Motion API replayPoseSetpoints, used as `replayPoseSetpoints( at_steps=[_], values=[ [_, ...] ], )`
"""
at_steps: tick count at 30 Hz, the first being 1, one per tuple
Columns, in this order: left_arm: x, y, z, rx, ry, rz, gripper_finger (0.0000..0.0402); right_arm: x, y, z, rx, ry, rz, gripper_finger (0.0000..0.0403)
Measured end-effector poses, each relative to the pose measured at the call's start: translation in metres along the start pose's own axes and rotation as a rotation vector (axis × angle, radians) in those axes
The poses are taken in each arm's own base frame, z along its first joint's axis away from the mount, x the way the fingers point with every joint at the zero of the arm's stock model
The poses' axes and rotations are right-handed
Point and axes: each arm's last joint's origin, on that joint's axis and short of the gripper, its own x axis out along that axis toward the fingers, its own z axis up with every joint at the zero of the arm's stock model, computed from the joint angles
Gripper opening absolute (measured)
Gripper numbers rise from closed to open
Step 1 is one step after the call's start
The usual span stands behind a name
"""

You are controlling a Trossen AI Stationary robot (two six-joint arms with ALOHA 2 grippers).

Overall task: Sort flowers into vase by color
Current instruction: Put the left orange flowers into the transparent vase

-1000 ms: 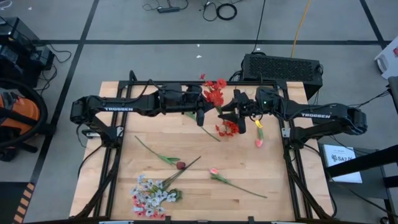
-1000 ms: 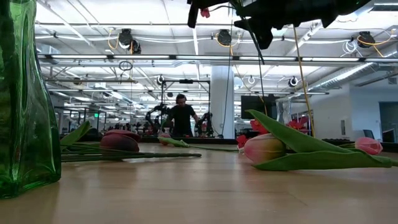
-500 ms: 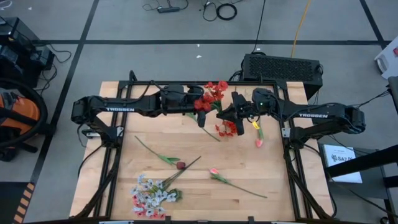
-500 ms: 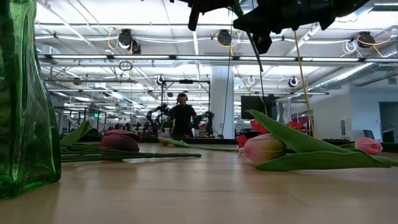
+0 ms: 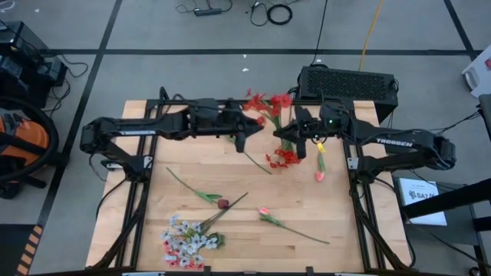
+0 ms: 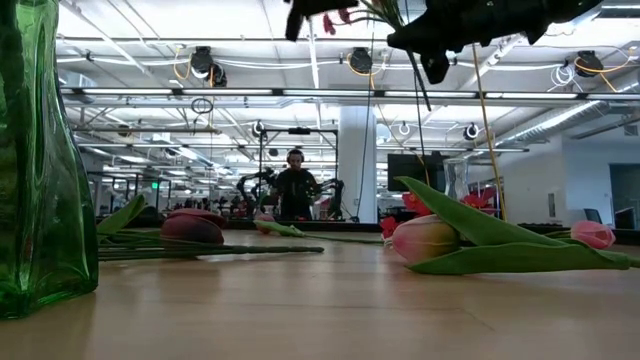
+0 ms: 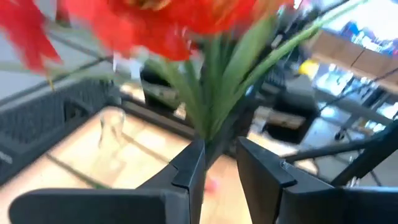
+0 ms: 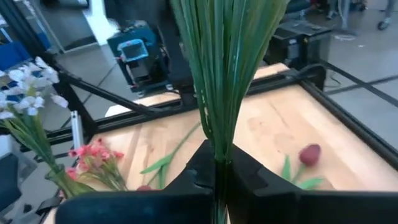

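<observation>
A bunch of red flowers (image 5: 267, 103) on green stems is held in the air over the table's far middle. My left gripper (image 5: 247, 138) stands at its left and my right gripper (image 5: 298, 142) at its right, only the right one shut on its stems. Blurred red blooms (image 7: 155, 18) fill the left wrist view. Green stems (image 8: 224, 68) rise from my right fingers. A second red cluster (image 5: 284, 159) lies on the table below the grippers. Whitish sprigs (image 5: 188, 239), a maroon bud (image 5: 222, 204) and two pink tulips (image 5: 318, 175) (image 5: 263, 211) lie on the table. My left gripper stands part open by the bunch's stems just under the blooms (image 7: 210, 134), at its fingertips; a narrow gap shows beside the stems. The bunch is lifted clear. My right gripper pinches the green stems lower down (image 8: 217, 149) between its two fingers. The stem ends (image 6: 420, 90) hang free below it.
A green glass vase (image 6: 40, 170) stands close to the low camera at the table's near edge. A loose green stem (image 5: 257, 161) lies between the arms. A black box (image 5: 349, 80) sits beyond the far edge. A person (image 6: 293, 190) stands far off in the room.
The red bunch has stayed over the table's far middle. The blooms have swung from between the grippers to a spot farther back and now spread wider. My left arm has drawn back slightly toward the left edge.
</observation>
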Motion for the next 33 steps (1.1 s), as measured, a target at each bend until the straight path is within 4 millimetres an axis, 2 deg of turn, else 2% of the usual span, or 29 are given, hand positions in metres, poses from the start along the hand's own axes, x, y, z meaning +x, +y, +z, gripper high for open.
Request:
replayPoseSetpoints(
  at_steps=[7,14,19,24,27,33],
  values=[
    [-0.042,-0.008,0.018,0.052,0.014,0.003,0.0098,-0.030,-0.009,0.009,-0.007,-0.039,-0.150,0.0003],
    [-0.072,-0.013,0.011,0.115,0.093,-0.002,0.0098,-0.064,-0.020,0.017,-0.019,-0.086,-0.334,0.0003],
    [-0.094,-0.006,-0.008,0.104,0.051,0.057,0.0098,-0.076,-0.037,0.015,0.002,-0.063,-0.432,0.0003],
    [-0.114,0.000,-0.031,0.072,-0.061,0.069,0.0098,-0.078,-0.058,0.013,0.015,-0.048,-0.493,0.0004],
    [-0.122,0.003,-0.045,0.049,-0.115,0.061,0.0098,-0.079,-0.072,0.015,0.005,-0.063,-0.550,0.0004],
    [-0.126,0.005,-0.064,-0.025,-0.109,0.069,0.0098,-0.081,-0.101,0.015,0.018,-0.094,-0.643,0.0004]
  ],
)
